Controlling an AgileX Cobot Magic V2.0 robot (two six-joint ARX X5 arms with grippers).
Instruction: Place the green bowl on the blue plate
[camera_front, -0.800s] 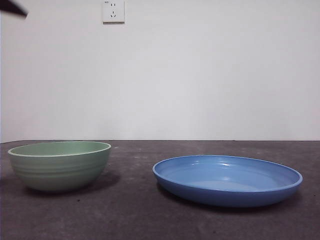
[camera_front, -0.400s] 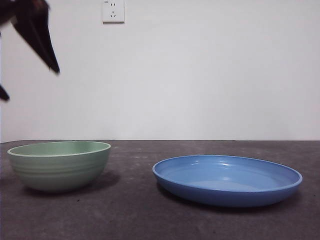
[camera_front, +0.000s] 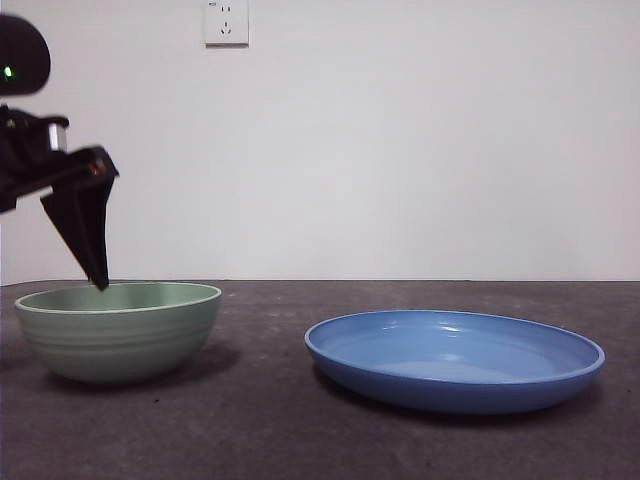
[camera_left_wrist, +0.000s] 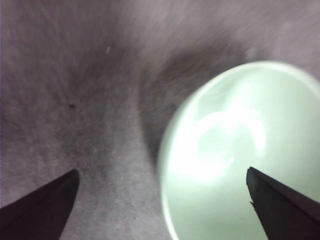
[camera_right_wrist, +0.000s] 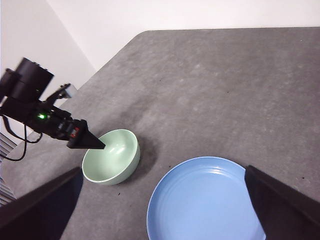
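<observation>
**Left gripper over the bowl rim**

I see the green bowl (camera_front: 120, 330) on the table (camera_front: 270, 420), at nine o'clock from the blue plate (camera_front: 455, 358), apart. My left gripper (camera_left_wrist: 160, 200) hangs spread, empty, straddling its rim. Right gripper (camera_right_wrist: 162, 205) waits high, spread.

The bowl (camera_front: 120, 330), at lower left of the front view, is pale mint green with faint horizontal ridges outside and a lighter, near-white rim; its inside shows glossy whitish glare in the left wrist view. The plate (camera_front: 455, 360), at lower right, is glossy medium blue with pale highlights. The table (camera_front: 260, 430) is dark grey and speckled. The wall (camera_front: 400, 150) is plain white, with a white socket (camera_front: 227, 22) at top. The left gripper (camera_front: 85, 240) is black, with a small green light above it.
</observation>
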